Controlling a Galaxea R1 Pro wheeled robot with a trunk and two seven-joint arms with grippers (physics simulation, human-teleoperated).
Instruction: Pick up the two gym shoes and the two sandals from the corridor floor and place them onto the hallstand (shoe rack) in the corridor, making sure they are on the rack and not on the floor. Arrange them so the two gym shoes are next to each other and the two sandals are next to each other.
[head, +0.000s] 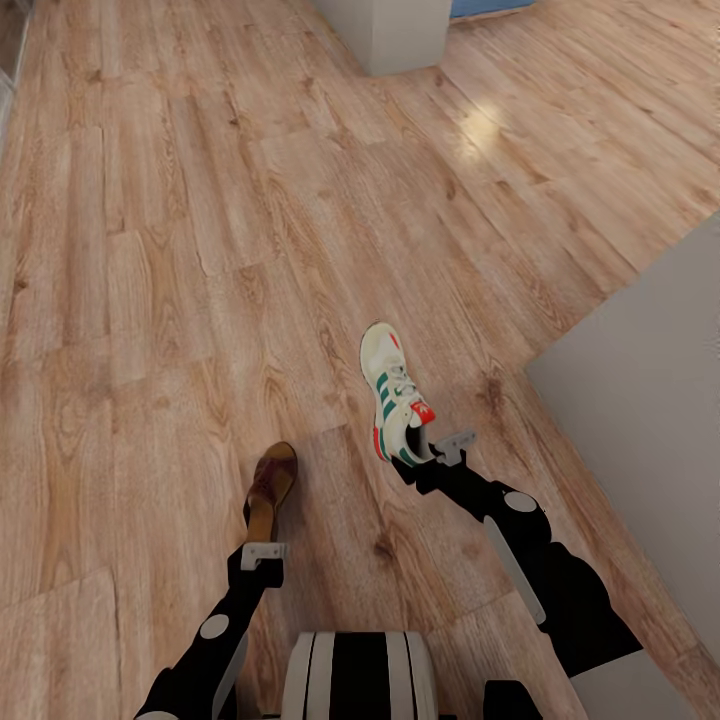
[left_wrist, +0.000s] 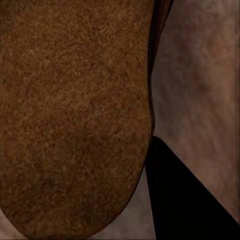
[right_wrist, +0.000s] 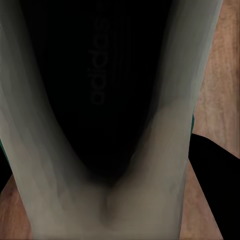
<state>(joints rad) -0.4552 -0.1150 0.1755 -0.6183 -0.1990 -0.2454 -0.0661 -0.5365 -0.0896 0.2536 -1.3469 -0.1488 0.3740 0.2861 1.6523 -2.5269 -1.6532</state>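
Observation:
A brown sandal (head: 272, 485) with a tan insole hangs just ahead of my left gripper (head: 262, 535), which is shut on its heel end. The left wrist view looks down the sandal's insole (left_wrist: 75, 115) at very close range, with a dark finger (left_wrist: 185, 200) beside it. A cream-white gym shoe (head: 393, 390) with green stripes and a red tongue patch is held at its heel by my right gripper (head: 432, 458), shut on it. The right wrist view looks into the shoe's dark opening (right_wrist: 100, 90). Both are above the corridor floor (head: 200, 250). The hallstand is out of view.
A pale grey-white block (head: 395, 35) stands on the floor far ahead. A large plain grey surface (head: 650, 400) fills the right side, close to my right arm. Open wood flooring stretches ahead and to the left. My base (head: 360, 675) sits at the bottom.

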